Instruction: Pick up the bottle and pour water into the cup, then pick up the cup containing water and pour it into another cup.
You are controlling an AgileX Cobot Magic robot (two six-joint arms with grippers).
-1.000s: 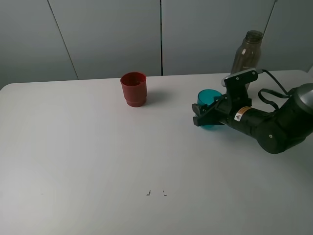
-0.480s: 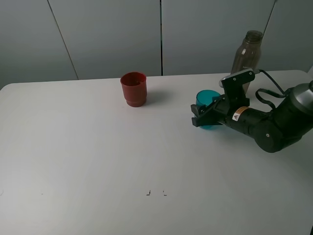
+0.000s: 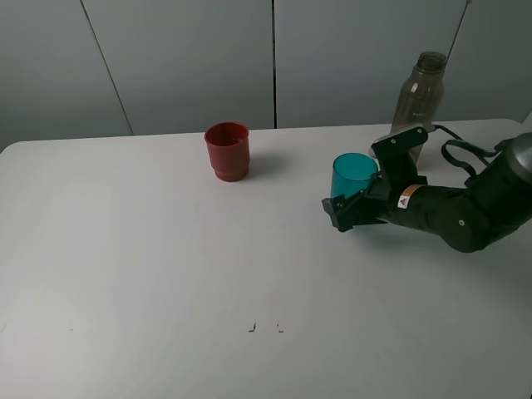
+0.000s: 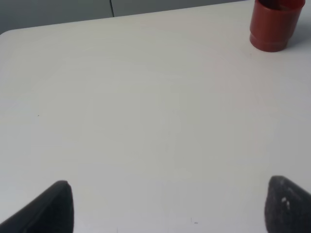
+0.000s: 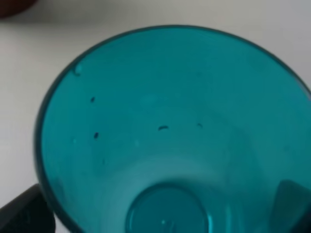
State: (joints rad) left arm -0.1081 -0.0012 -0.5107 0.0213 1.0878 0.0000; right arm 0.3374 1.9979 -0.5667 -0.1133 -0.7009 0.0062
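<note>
White table (image 3: pixel 166 274), grey panelled wall (image 3: pixel 191 58) behind; right tool (image 3: pixel 356 209) pinching teal cup (image 3: pixel 352 174); left tool (image 4: pixel 165 206) spread.

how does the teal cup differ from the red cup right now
The teal cup is translucent and smooth-sided; the red cup is opaque with a stepped base. The teal cup is clamped in the right gripper, while the red cup stands free on the table. Both are upright and similar in size.

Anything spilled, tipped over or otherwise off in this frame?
Nothing stands out. The teal cup is upright in the right pincer, the red cup and the uncapped bottle stand upright on the table, and no puddle shows. Small dark specks dot the teal cup's inner wall in the right wrist view.
</note>
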